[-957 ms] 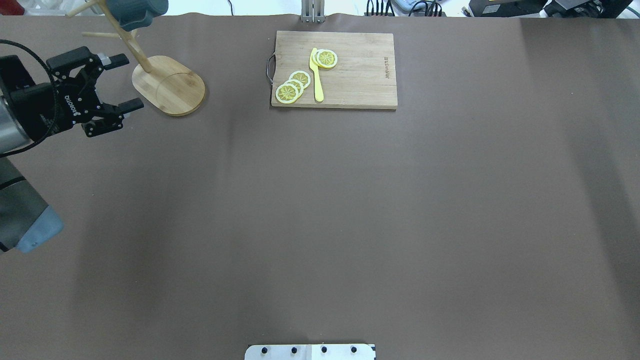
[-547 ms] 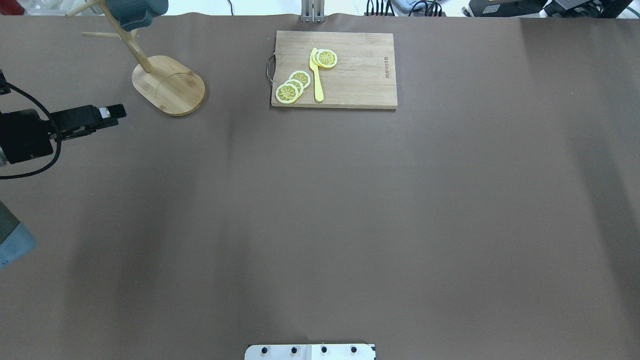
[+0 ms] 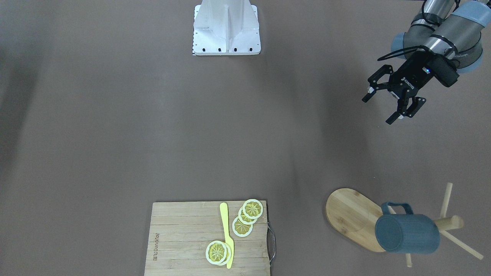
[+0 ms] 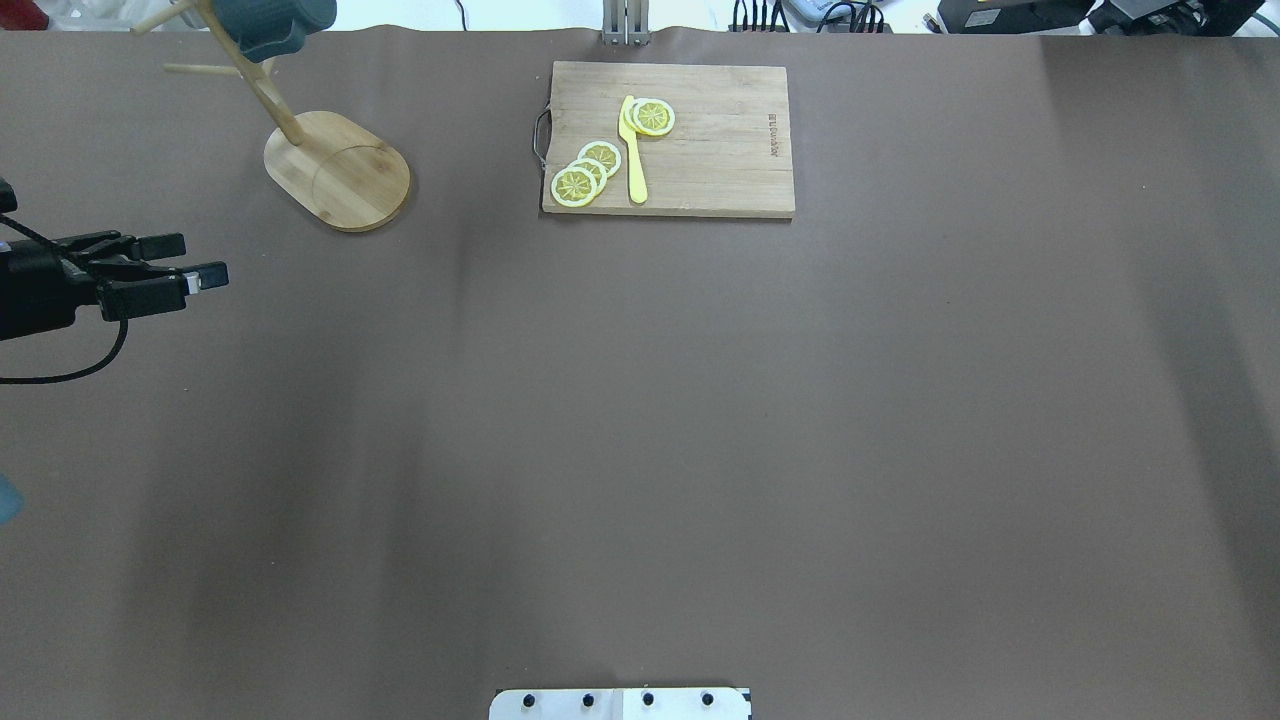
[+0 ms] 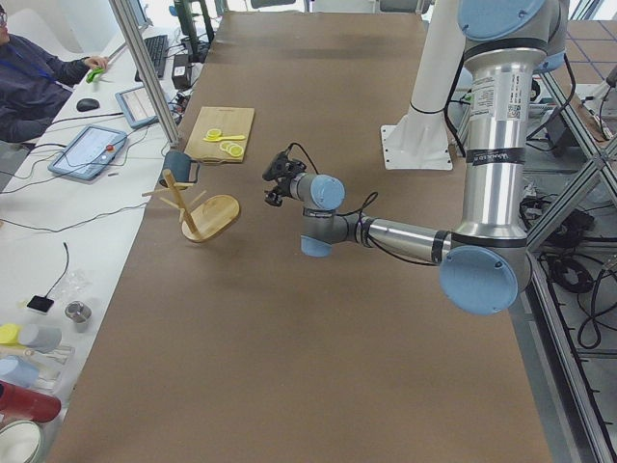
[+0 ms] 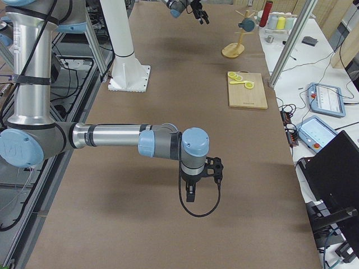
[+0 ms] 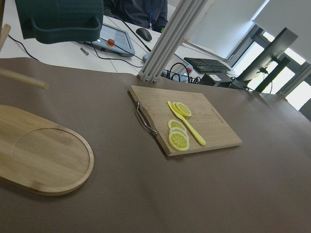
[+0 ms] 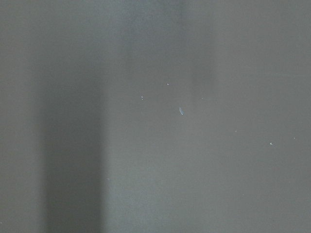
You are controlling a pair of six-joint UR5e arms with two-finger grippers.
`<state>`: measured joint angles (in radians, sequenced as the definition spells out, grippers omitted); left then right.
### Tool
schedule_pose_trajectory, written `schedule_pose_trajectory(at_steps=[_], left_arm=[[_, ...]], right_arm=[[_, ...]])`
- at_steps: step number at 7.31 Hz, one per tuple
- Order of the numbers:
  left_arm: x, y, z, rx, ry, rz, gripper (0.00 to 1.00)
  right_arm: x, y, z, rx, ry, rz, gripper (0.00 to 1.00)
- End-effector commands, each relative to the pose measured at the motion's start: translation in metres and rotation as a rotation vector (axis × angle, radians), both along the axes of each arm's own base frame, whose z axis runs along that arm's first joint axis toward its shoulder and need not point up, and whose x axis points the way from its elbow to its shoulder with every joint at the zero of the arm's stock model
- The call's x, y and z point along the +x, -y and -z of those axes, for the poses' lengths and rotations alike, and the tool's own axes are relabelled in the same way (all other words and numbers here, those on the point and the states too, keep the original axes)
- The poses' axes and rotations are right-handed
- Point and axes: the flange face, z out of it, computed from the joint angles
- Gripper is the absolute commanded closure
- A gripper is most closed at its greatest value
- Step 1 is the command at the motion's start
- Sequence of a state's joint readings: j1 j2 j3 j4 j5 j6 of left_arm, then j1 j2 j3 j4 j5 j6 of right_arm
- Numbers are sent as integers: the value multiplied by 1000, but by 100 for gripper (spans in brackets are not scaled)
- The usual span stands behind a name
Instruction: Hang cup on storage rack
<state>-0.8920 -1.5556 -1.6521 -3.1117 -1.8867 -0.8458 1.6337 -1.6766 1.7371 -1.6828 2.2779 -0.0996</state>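
The slate-blue cup (image 3: 406, 234) hangs with its mouth over a peg of the wooden storage rack (image 3: 351, 214), off the table; no gripper touches it. It also shows in the overhead view (image 4: 270, 20) above the rack's oval base (image 4: 340, 170), and in the left wrist view (image 7: 60, 19). My left gripper (image 3: 378, 110) is open and empty, well back from the rack on the robot's side; it shows in the overhead view (image 4: 195, 260) too. My right gripper (image 6: 193, 188) hangs over bare table, seen only in the exterior right view. It is open.
A rectangular bamboo cutting board (image 4: 700, 170) with lemon slices (image 4: 585, 175) and a yellow knife (image 4: 633, 150) lies at the far middle of the table. The robot's base plate (image 3: 226, 27) is at the near edge. Operators' desks stand beyond the far edge.
My left gripper has drawn back from the rack toward the robot's side and turned on its wrist, staying open. The cup stays hanging on the rack.
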Motion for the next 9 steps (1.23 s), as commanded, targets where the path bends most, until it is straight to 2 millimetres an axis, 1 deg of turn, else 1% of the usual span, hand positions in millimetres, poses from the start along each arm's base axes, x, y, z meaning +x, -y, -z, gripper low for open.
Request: schedule_pose_trajectory(at_steps=[1,2,3,4,6,7,8,9], left_arm=[[-45,10,2,90,223,5,1],[-64,13,11,74,282,-7,1],[-73,15,-1,71,356,-9,1],[-75,18,-13,60,424,-24,1],[-94,30,-36,7,574,-39,1],[-103,37,-47,-53,632,-60,1],[-110,41,-62,-172,654,-115,1],[-121,45,-72,-293,670,-148,1]], right_arm=[[0,-3,-1,-2,2,0,0],[0,-6,-3,-7,2,0,0],[0,-6,-4,-8,1,0,0],[0,-6,-4,-8,1,0,0],[0,-6,-4,-9,1,-1,0],[0,-6,-4,-8,1,0,0],[0,-6,-5,-10,1,0,0],[0,-6,-5,-10,1,0,0]])
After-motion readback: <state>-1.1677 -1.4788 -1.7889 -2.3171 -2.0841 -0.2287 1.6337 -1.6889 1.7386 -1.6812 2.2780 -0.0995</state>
